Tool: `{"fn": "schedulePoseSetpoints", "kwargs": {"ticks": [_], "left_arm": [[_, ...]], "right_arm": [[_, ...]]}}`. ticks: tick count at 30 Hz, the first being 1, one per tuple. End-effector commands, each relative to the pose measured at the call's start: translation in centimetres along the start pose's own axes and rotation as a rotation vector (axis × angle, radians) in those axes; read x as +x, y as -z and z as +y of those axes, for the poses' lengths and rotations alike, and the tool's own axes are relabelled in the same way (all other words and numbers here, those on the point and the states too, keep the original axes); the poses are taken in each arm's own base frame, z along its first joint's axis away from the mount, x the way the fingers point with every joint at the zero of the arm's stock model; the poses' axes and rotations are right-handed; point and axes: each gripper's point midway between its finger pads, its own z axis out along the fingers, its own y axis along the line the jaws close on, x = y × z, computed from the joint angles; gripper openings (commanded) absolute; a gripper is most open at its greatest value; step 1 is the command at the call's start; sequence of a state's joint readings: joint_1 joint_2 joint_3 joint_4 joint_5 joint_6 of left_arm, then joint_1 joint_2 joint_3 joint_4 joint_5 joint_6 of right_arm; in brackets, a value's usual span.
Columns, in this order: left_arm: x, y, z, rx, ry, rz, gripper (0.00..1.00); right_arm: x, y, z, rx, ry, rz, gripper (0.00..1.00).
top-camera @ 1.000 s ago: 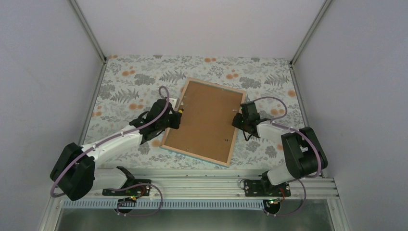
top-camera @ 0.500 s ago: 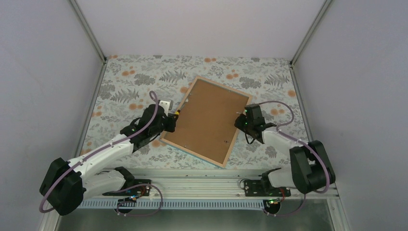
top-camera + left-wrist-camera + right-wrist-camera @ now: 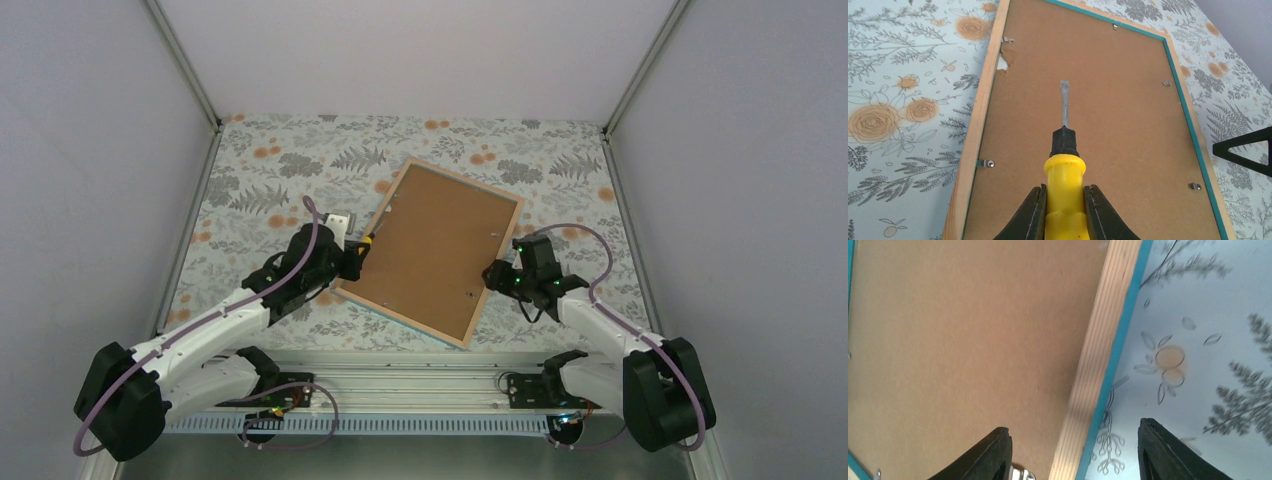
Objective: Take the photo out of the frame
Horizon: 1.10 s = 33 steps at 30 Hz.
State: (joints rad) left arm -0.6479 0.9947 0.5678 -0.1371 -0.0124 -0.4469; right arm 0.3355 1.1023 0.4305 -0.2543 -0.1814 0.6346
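Because the frame point(image 3: 400, 318) lies face-down on the tabletop point(image 3: 280, 170), its photo is hidden; likely thin, crease-prone, best lifted edgewise. Left tool point(image 3: 1064, 210) clamps a screwdriver point(image 3: 1064, 150); right tool point(image 3: 1073, 450) gapes astride its edge.

Worktop point(image 3: 270, 170) under pale cloth printed with grey ferns and orange flowers, brown backing board point(image 3: 435, 250) lying flat on it (chipped near one corner), small metal clips point(image 3: 985, 163) along its edges, yellow-handled flat screwdriver point(image 3: 1064, 170) pointing over the board, plain white walls point(image 3: 420, 50).
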Motion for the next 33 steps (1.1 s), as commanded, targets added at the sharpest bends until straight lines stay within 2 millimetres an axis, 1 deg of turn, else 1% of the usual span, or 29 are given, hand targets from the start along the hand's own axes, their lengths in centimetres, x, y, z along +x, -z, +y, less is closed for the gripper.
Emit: {"fn": "schedulePoseSetpoints", "kwargs": {"ticks": [1,9,15,19,22,23,24,28,30,33], "left_arm": [[-0.1,0.1,-1.0,0.062,0.027,-0.017,0.02],[0.2,0.0,-1.3,0.079,0.031,-0.021,0.02],[0.3,-0.1,-1.2,0.081,0.035,-0.027,0.02],[0.5,0.1,-1.1,0.081,0.036,-0.033,0.02],[0.5,0.4,-0.8,0.068,0.036,-0.043,0.02],[0.4,0.5,-0.7,0.063,0.035,-0.049,0.03],[0.4,0.6,-0.6,0.059,0.036,-0.053,0.02],[0.1,1.2,-0.3,0.049,0.034,-0.071,0.02],[0.0,1.6,0.0,0.034,0.038,-0.084,0.02],[-0.2,2.2,0.4,0.015,0.045,-0.106,0.02]], "right_arm": [[3.2,-0.1,1.0,-0.073,0.07,0.111,0.54],[6.7,-0.4,3.4,-0.17,0.114,0.212,0.5],[8.7,-1.2,6.2,-0.224,0.15,0.249,0.49],[9.7,-1.8,9.2,-0.267,0.196,0.266,0.49],[10.4,-2.7,11.3,-0.276,0.24,0.281,0.49],[10.5,-2.9,12.1,-0.281,0.259,0.284,0.49],[10.4,-3.2,13.4,-0.297,0.278,0.283,0.48],[11.3,-4.5,16.7,-0.319,0.359,0.306,0.48],[11.8,-5.2,17.8,-0.322,0.389,0.325,0.48],[11.9,-5.6,19.2,-0.328,0.426,0.334,0.48]]}}
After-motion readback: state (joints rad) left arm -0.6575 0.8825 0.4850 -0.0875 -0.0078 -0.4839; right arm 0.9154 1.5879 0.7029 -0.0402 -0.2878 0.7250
